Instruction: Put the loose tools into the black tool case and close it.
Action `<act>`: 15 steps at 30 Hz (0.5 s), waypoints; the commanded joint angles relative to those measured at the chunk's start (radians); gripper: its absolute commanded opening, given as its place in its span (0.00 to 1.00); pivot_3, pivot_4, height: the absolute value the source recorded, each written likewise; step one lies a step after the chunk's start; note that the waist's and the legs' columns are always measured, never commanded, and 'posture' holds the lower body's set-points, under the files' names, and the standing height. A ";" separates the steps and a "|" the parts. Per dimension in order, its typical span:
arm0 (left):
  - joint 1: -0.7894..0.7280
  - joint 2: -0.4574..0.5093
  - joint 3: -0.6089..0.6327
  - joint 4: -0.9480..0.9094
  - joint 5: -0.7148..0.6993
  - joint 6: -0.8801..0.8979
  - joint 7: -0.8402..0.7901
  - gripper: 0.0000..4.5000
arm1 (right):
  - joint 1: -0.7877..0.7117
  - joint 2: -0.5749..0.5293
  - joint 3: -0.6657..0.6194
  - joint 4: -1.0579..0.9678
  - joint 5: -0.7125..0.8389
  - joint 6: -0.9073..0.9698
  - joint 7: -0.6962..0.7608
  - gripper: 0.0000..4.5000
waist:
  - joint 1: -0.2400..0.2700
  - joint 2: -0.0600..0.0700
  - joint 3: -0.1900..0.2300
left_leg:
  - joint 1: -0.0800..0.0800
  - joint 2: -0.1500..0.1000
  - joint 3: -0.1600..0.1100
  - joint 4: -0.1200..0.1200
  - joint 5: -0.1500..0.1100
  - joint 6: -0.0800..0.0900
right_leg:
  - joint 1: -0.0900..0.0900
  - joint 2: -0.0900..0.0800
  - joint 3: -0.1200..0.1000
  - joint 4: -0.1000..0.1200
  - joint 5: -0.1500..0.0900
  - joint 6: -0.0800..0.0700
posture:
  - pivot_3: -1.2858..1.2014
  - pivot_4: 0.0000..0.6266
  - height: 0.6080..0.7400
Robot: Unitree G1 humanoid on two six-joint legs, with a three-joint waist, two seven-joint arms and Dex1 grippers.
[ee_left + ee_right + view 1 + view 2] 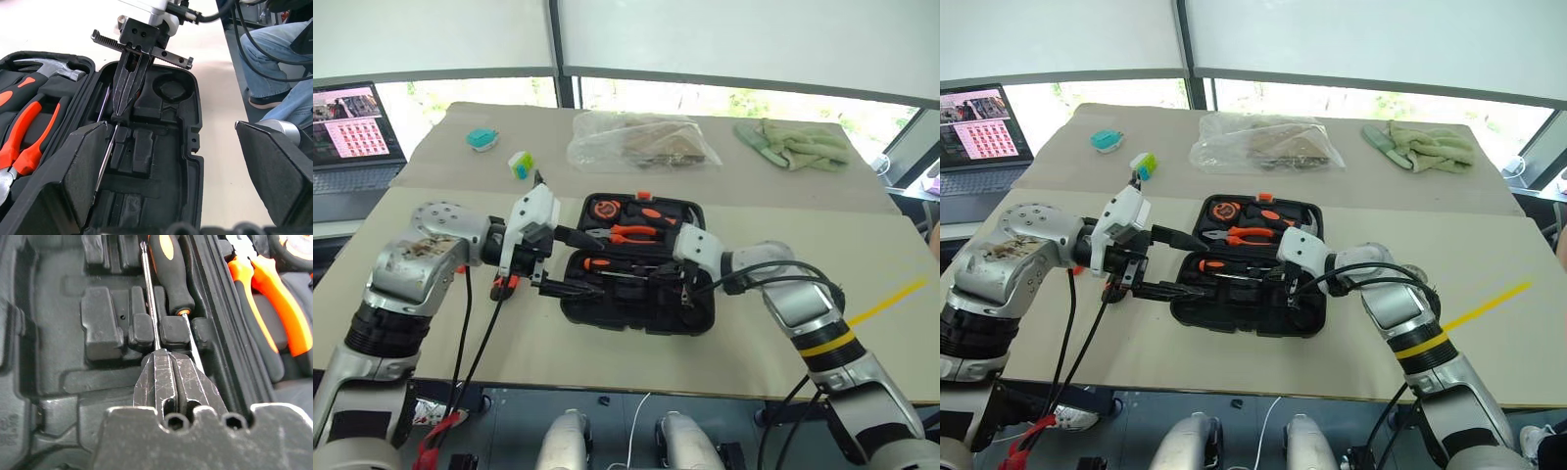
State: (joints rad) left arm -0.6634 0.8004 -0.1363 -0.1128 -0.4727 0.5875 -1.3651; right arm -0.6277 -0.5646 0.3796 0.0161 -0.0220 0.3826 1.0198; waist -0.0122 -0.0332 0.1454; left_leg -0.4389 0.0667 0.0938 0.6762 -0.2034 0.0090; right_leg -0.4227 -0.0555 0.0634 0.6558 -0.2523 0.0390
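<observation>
Case: the black tool case [636, 294] lies open near the front edge of the surface [862, 264], lid half toward the far edge, moulded tray half toward the robot.
Already stowed: pliers [631, 233], a hammer and a tape measure sit in the far half.
Right pincer [172, 363]: closed tight, its tips down in the tray on the thin metal shaft of a screwdriver [149, 298]; I cannot tell whether it grips the shaft or just presses it.
Second screwdriver [171, 269]: lies just beside the first, black-orange handle in its slot.
Left pincer [558, 262]: wide open, empty, hovering at the case's left rim.
Handling: the screwdrivers look light, stiff and slick along the steel; I'd take them by the rubbery handle.
Case to close: rigid plastic, best lifted by the lid's free edge.
</observation>
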 commanded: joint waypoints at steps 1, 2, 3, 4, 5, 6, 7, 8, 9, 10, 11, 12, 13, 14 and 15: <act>-0.029 -0.001 0.007 0.004 0.009 -0.025 -0.001 1.00 | 0.027 0.001 0.035 0.016 -0.023 0.029 0.009 0.02 | 0.000 0.000 0.000 | 0.000 0.000 0.000 0.000 0.000 0.000 | 0.000 0.000 0.000 0.000 0.000 0.000 | 0.52 0.24 1.00; -0.027 -0.001 0.007 0.008 0.013 -0.029 0.002 1.00 | 0.024 0.005 0.019 0.007 -0.013 0.036 0.003 0.02 | 0.000 0.000 0.000 | 0.000 0.000 0.000 0.000 0.000 0.000 | 0.000 0.000 0.000 0.000 0.000 0.000 | 0.52 0.24 1.00; -0.024 0.000 0.008 0.012 0.018 -0.033 0.007 1.00 | 0.019 0.012 -0.011 -0.011 0.008 0.045 -0.005 0.02 | 0.000 0.000 0.000 | 0.000 0.000 0.000 0.000 0.000 0.000 | 0.000 0.000 0.000 0.000 0.000 0.000 | 0.52 0.24 1.00; -0.015 0.001 0.017 0.014 0.026 -0.035 0.025 1.00 | 0.007 0.026 -0.070 -0.045 0.054 0.067 -0.021 0.02 | 0.000 0.000 0.000 | 0.000 0.000 0.000 0.000 0.000 0.000 | 0.000 0.000 0.000 0.001 0.000 0.000 | 0.52 0.24 1.00; -0.007 0.002 0.023 0.014 0.030 -0.037 0.037 1.00 | 0.000 0.037 -0.111 -0.071 0.086 0.084 -0.033 0.02 | 0.000 -0.001 0.000 | 0.000 0.000 0.000 0.000 0.000 0.000 | 0.000 0.000 0.000 0.001 0.000 0.000 | 0.52 0.24 1.00; 0.008 0.003 0.042 0.011 0.035 -0.031 0.071 1.00 | -0.014 0.049 -0.184 -0.115 0.154 0.140 -0.041 0.02 | 0.000 -0.001 0.000 | 0.000 0.000 0.000 0.000 0.000 0.000 | 0.000 0.000 0.000 0.001 0.000 0.000 | 0.52 0.24 1.00; 0.025 0.003 0.063 0.002 0.035 -0.020 0.104 1.00 | -0.022 0.054 -0.246 -0.156 0.215 0.196 -0.047 0.02 | 0.000 0.000 0.001 | 0.000 0.000 0.000 0.000 0.000 -0.001 | -0.001 0.000 0.000 0.001 0.000 0.000 | 0.52 0.24 1.00; 0.037 0.004 0.077 -0.005 0.033 -0.012 0.127 1.00 | -0.027 0.056 -0.284 -0.183 0.254 0.237 -0.052 0.07 | 0.000 0.000 0.001 | -0.001 0.000 0.000 0.000 0.000 -0.001 | -0.001 0.000 0.000 0.001 0.000 0.000 | 0.52 0.24 1.00; 0.068 0.008 0.112 -0.028 0.020 0.021 0.168 1.00 | -0.026 0.046 -0.341 -0.231 0.315 0.293 -0.050 0.13 | 0.000 0.000 0.001 | -0.001 0.000 0.000 0.000 0.000 -0.001 | -0.002 0.000 0.001 0.001 0.000 0.000 | 0.52 0.24 1.00; 0.111 0.016 0.156 -0.058 0.003 0.056 0.207 1.00 | -0.018 0.025 -0.394 -0.279 0.377 0.344 -0.040 0.19 | 0.000 0.000 0.001 | -0.001 0.000 0.000 0.000 0.000 -0.001 | -0.002 0.000 0.001 0.002 0.000 0.000 | 0.52 0.24 1.00; 0.159 0.025 0.202 -0.092 -0.012 0.087 0.241 1.00 | -0.005 0.004 -0.438 -0.328 0.431 0.386 -0.029 0.27 | 0.000 0.000 0.001 | -0.001 0.000 0.000 -0.001 0.000 -0.001 | -0.002 0.000 0.001 0.002 0.000 0.000 | 0.52 0.24 1.00; 0.220 0.032 0.259 -0.132 -0.022 0.122 0.285 1.00 | 0.009 -0.025 -0.480 -0.375 0.486 0.425 -0.014 0.33 | 0.000 0.000 0.001 | -0.001 0.000 -0.001 -0.001 0.000 -0.001 | -0.002 0.000 0.000 0.001 0.000 0.000 | 0.52 0.24 1.00; 0.277 0.038 0.309 -0.167 -0.030 0.151 0.320 1.00 | 0.025 -0.050 -0.510 -0.411 0.528 0.452 -0.005 0.41 | 0.000 0.000 0.001 | -0.001 0.001 0.000 -0.002 0.000 -0.001 | -0.002 -0.001 0.000 0.001 0.000 0.000 | 0.52 0.24 1.00; 0.350 0.046 0.369 -0.206 -0.034 0.174 0.348 1.00 | 0.043 -0.076 -0.538 -0.442 0.568 0.471 0.008 0.48 | 0.000 0.000 0.001 | -0.001 0.001 -0.001 -0.003 0.000 -0.001 | -0.002 -0.001 0.000 0.001 0.000 0.000 | 0.52 0.24 1.00; 0.420 0.053 0.423 -0.239 -0.034 0.186 0.368 1.00 | 0.059 -0.100 -0.558 -0.465 0.602 0.483 0.020 0.53 | -0.001 -0.001 0.001 | -0.001 0.001 -0.001 -0.003 0.000 -0.001 | -0.002 -0.001 -0.001 0.001 0.000 0.000 | 0.52 0.24 1.00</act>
State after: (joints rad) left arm -0.3088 0.8310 0.1715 -0.2592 -0.4812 0.7404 -1.0485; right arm -0.5914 -0.6382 -0.1244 -0.3753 0.4879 0.8238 1.0118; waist -0.0136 -0.0338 0.1468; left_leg -0.4397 0.0676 0.0931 0.6724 -0.2034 0.0082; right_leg -0.4248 -0.0567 0.0624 0.6559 -0.2527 0.0382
